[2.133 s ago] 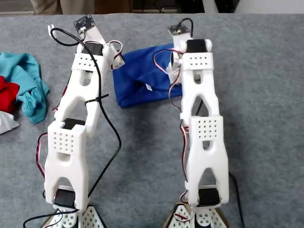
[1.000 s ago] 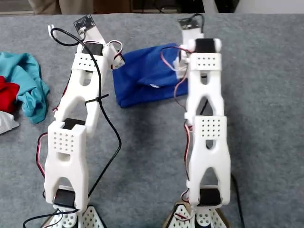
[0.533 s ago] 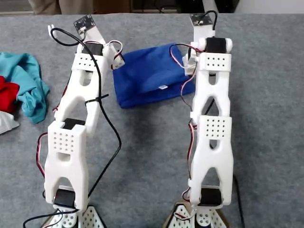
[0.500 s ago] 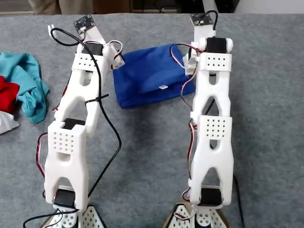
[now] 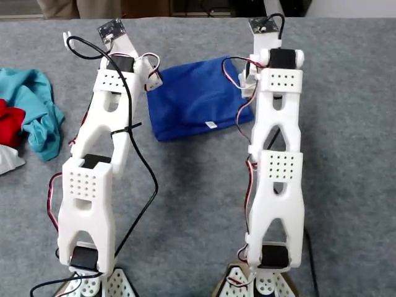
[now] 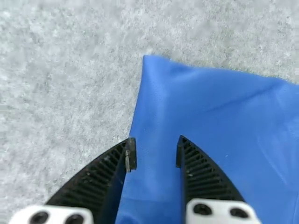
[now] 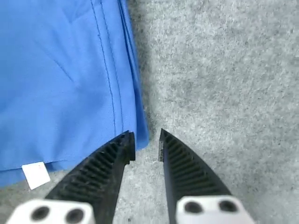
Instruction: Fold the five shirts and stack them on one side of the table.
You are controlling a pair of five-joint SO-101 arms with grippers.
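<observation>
Left gripper (image 6: 154, 156): jaws spread, nothing pinched, tips over the 9 o'clock edge of the blue shirt (image 6: 219, 126). Right gripper (image 7: 146, 142): jaws apart by a narrow gap, empty, tips just off the shirt's 4 o'clock corner, grey table (image 7: 224, 70) under them.

In the high view the blue shirt (image 5: 195, 99) lies folded flat between the two arms, at 12 o'clock of the table (image 5: 346, 93). Its long axis runs roughly 8 to 2. From the left gripper it extends toward 3 o'clock, from the right toward 9. Left is nearer, being already above cloth.

White tag (image 7: 36, 175) sits at the shirt's 6 o'clock edge; any print on it is too small to read.

At 9 o'clock of the table is an unfolded pile: teal shirt (image 5: 31, 102), red shirt (image 5: 9, 117), white garment (image 5: 7, 159), well apart from both grippers. Judgement: the next pick is the blue shirt, between the arms.
</observation>
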